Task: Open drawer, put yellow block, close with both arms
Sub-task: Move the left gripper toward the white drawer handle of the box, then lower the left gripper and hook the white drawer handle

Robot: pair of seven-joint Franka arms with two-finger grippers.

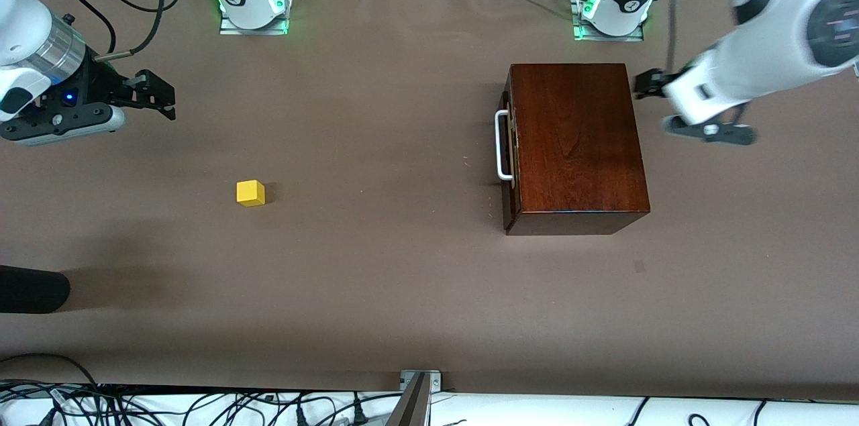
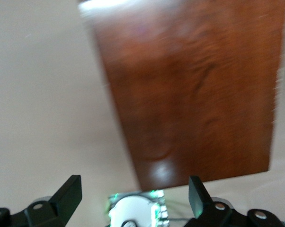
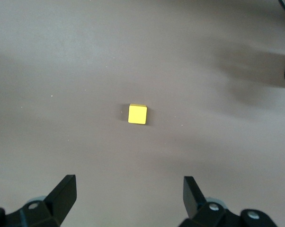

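The yellow block (image 1: 250, 192) lies alone on the brown table toward the right arm's end, also seen as the yellow block (image 3: 138, 114) in the right wrist view. My right gripper (image 1: 158, 96) (image 3: 128, 191) hangs open and empty over bare table, apart from the block. The mahogany box (image 1: 577, 144) (image 2: 194, 94) holds the drawer, which is pushed in, its white handle (image 1: 502, 145) facing the block. My left gripper (image 1: 645, 84) (image 2: 133, 194) hovers open and empty beside the box's edge at the left arm's end.
Both arm bases (image 1: 251, 0) (image 1: 614, 7) stand with green lights at the table's edge farthest from the camera. A dark rounded object (image 1: 30, 288) juts in at the right arm's end. Cables (image 1: 201, 406) and a metal bracket (image 1: 419, 382) line the edge nearest the camera.
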